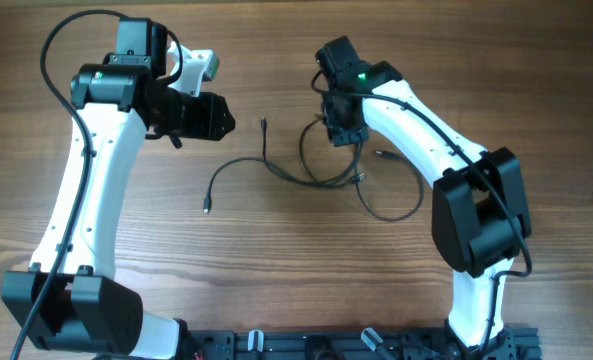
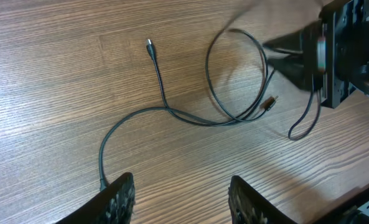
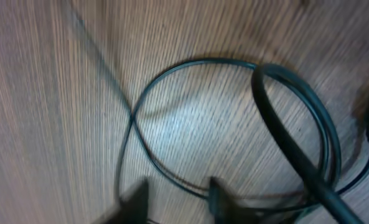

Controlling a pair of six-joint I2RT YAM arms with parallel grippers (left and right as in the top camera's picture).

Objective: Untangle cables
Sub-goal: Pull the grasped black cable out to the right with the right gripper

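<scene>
Left wrist view: the left claw [image 2: 181,185] is half open with nothing between its fingers. The cables [image 2: 190,119] lie flat on the tabletop [image 2: 60,93] ahead of it. One strand ends in a small plug [image 2: 149,43] far ahead and to its left, and another curves back towards its left finger [image 2: 123,193]. It is probably held back and open so that it can take a free end once the knot loosens.

The tangle itself is at the right claw [image 1: 344,138]. From overhead, this claw sits low over the place where the loops overlap, with a wide loop trailing off to its outer side. In the blurred right wrist picture its fingers [image 3: 220,198] stand partly apart with a thin cable between them. Two thin strands cross just ahead of the gap, and a double loop arcs beyond. No wire looks pinched, though the blur leaves some doubt.

The right claw seems to be placed there because the crossing is the spot to lift. Closing on one strand only will be the delicate part, since the strands run almost touching.
</scene>
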